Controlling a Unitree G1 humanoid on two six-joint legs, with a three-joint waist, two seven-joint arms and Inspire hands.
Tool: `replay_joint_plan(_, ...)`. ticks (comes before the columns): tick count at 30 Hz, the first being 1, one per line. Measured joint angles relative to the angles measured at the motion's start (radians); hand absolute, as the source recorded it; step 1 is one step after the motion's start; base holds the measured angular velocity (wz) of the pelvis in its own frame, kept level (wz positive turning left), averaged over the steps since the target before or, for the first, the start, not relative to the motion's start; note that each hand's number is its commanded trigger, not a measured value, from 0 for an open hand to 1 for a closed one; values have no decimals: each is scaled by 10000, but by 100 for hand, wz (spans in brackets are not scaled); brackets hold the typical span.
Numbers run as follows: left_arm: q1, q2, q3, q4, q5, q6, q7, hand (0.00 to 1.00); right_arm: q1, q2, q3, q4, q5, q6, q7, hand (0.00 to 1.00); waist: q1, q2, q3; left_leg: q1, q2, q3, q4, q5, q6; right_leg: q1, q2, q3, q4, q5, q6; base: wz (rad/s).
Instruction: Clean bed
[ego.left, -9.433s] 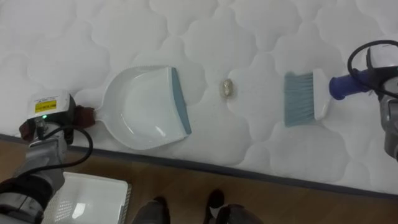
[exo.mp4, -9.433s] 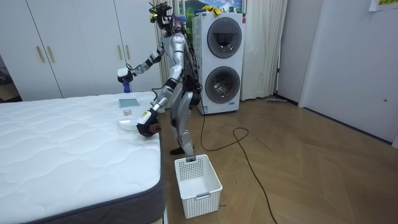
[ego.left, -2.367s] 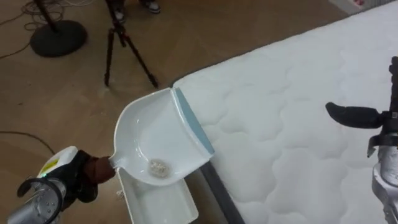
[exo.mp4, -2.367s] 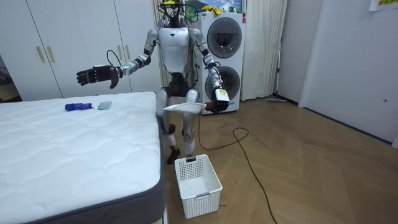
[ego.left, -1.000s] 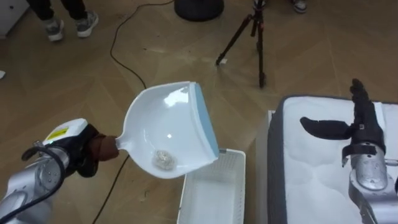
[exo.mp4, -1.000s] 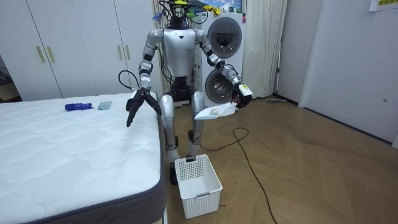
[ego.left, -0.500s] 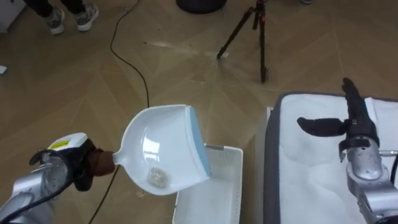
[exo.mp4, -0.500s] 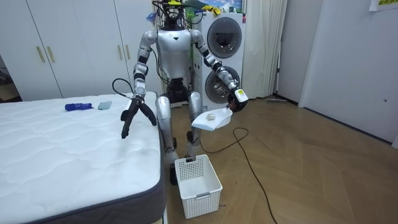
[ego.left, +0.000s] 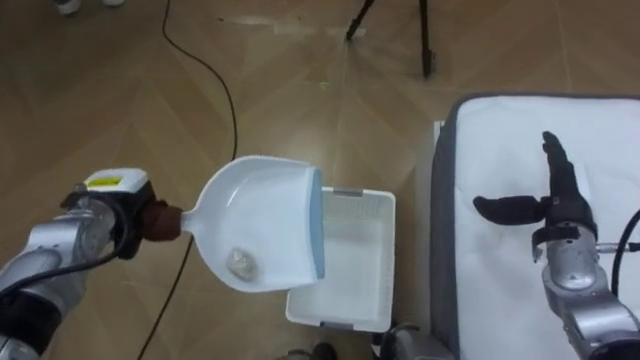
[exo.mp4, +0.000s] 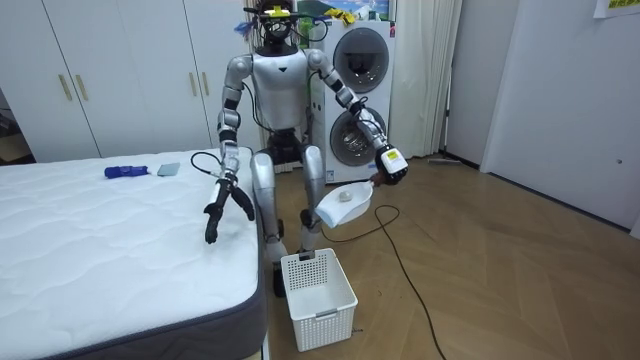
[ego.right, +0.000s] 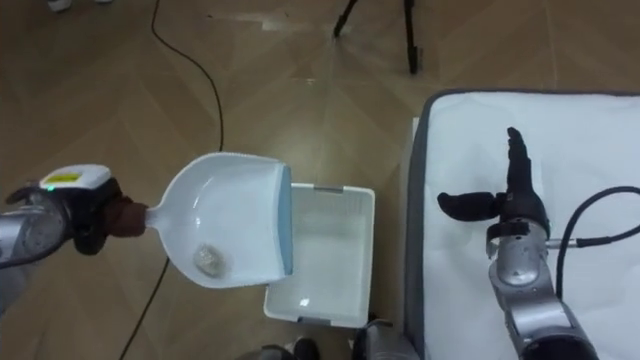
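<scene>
Your left hand (ego.left: 132, 222) grips the dustpan (ego.left: 270, 210) at frame centre, lump (ego.left: 239, 263) inside, lip barely over the basket (ego.left: 372, 262). Tip now and it may miss onto the floor. Your right hand (ego.left: 556, 205) hangs open over the bed (ego.left: 500, 130).

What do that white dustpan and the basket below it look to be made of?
The dustpan: glossy white plastic, judging by its sheen, with a blue-grey lip that may be rubber. The basket: white plastic too, likely, matte, with perforated walls.

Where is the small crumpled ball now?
In the left eye view the ball lies in the white plastic dustpan held by the left robot hand, left of the white basket.
</scene>
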Motion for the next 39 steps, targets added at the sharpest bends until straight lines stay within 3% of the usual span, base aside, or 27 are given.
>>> replay_joint_plan(9,-175,0,-224,62,541,390,421,100,-55,185,166,-1,-22,-3,-302,0,-223,128,-4,49,-2,135,-311,41,74,-58,10,86,-161,65,88,-2)
replay_joint_plan(13,-213,0,-363,180,560,420,533,100,-103,306,212,-19,-22,-1,-325,0,-274,181,20,66,14,215,-400,98,152,-63,-2,83,-209,119,68,0)
replay_joint_plan(20,-214,5,-370,223,566,789,533,100,-103,419,212,-18,-19,16,-489,0,-321,210,23,67,24,231,-507,209,148,-52,4,60,-332,225,43,0)
replay_joint_plan(34,-239,6,-377,228,1245,845,532,100,-99,505,308,-23,-3,22,-621,0,-369,216,22,80,15,309,-716,266,159,-69,-7,52,-500,261,83,0)
replay_joint_plan(39,-389,6,-443,337,1325,845,532,100,-100,507,316,-22,-12,21,-651,0,-348,347,35,94,21,398,-712,267,164,-58,-29,74,-491,285,123,-1)
